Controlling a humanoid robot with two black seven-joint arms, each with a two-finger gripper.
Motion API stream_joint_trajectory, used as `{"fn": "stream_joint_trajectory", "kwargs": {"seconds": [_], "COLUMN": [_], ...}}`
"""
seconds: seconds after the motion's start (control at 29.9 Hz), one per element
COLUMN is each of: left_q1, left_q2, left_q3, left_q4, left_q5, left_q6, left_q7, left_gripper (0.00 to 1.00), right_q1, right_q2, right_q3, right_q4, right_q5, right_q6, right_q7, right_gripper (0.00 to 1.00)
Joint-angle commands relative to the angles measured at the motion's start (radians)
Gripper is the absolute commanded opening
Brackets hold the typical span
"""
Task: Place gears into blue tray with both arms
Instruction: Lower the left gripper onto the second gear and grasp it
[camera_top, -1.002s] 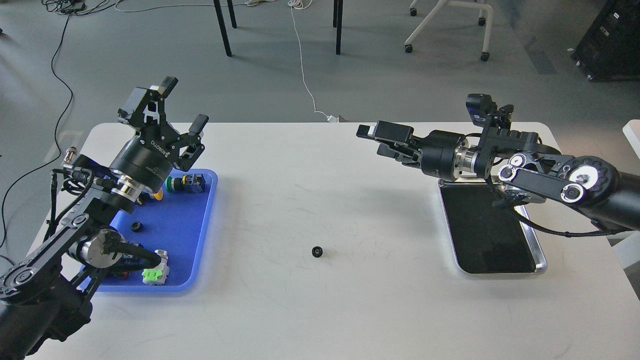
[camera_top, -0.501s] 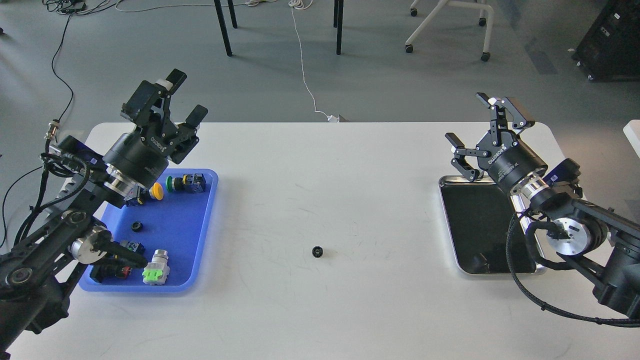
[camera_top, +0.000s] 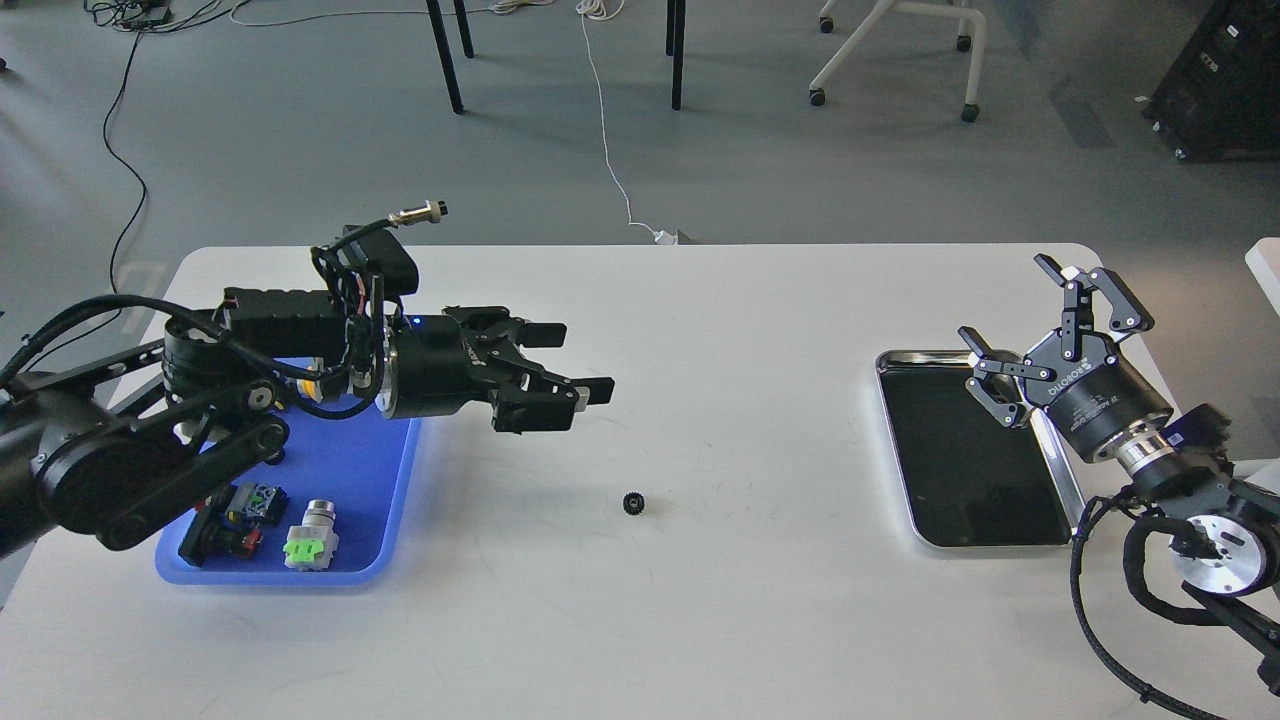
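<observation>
One small black gear (camera_top: 633, 503) lies on the white table near its middle. The blue tray (camera_top: 352, 462) sits at the left, and my left arm crosses its far half and hides part of it. My left gripper (camera_top: 573, 362) points right, open and empty, just past the tray's right rim, up and to the left of the gear. My right gripper (camera_top: 1007, 301) is open and empty, raised over the far right corner of the steel tray, far from the gear.
Push-button switches lie in the blue tray: a green and white one (camera_top: 309, 541) and a blue and red one (camera_top: 236, 512) at the front. A steel tray (camera_top: 1000, 543) with a dark bottom is at the right. Chair and table legs stand beyond the far edge.
My left arm has swung down and right, its gripper now lying level over the table beside the blue tray. My right arm has drawn back to the right. The gear has not moved.
</observation>
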Motion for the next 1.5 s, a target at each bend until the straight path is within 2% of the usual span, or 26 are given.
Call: {"fn": "stream_joint_trajectory", "kwargs": {"seconds": [0.0, 0.2, 0.33, 0.63, 0.8, 0.94, 1.37, 1.47], "left_q1": [-0.061, -0.067, -0.066, -0.075, -0.075, -0.073, -0.06, -0.052], "left_q2": [-0.07, -0.138, -0.192, -0.302, -0.328, -0.338, -0.327, -0.324], "left_q3": [0.07, 0.176, 0.197, 0.263, 0.286, 0.286, 0.29, 0.291], "left_q4": [0.038, 0.07, 0.105, 0.222, 0.257, 0.288, 0.326, 0.333], "left_q5": [0.165, 0.165, 0.165, 0.165, 0.165, 0.165, 0.165, 0.165], "left_q6": [0.001, 0.001, 0.001, 0.001, 0.002, 0.005, 0.031, 0.044], "left_q7": [0.0, 0.0, 0.0, 0.0, 0.0, 0.0, 0.0, 0.0], "left_gripper": [0.98, 0.96, 0.93, 0.82, 0.72, 0.68, 0.67, 0.64], "right_q1": [-0.002, -0.002, -0.002, -0.002, -0.005, -0.005, -0.007, -0.013], "right_q2": [-0.001, -0.002, -0.004, -0.004, -0.017, -0.017, -0.019, -0.019], "right_q3": [0.002, 0.004, 0.004, 0.007, 0.008, 0.008, 0.008, 0.008], "right_q4": [-0.001, -0.001, -0.003, -0.006, -0.006, -0.004, -0.004, -0.004], "right_q5": [0.0, 0.0, -0.002, -0.002, -0.002, -0.002, -0.002, -0.002], "right_q6": [-0.003, -0.005, -0.005, -0.005, -0.005, -0.005, -0.003, -0.003], "right_q7": [0.0, 0.0, 0.0, 0.0, 0.0, 0.0, 0.0, 0.0], "right_gripper": [0.99, 0.99, 0.99, 0.99, 0.99, 0.99, 0.99, 0.99]}}
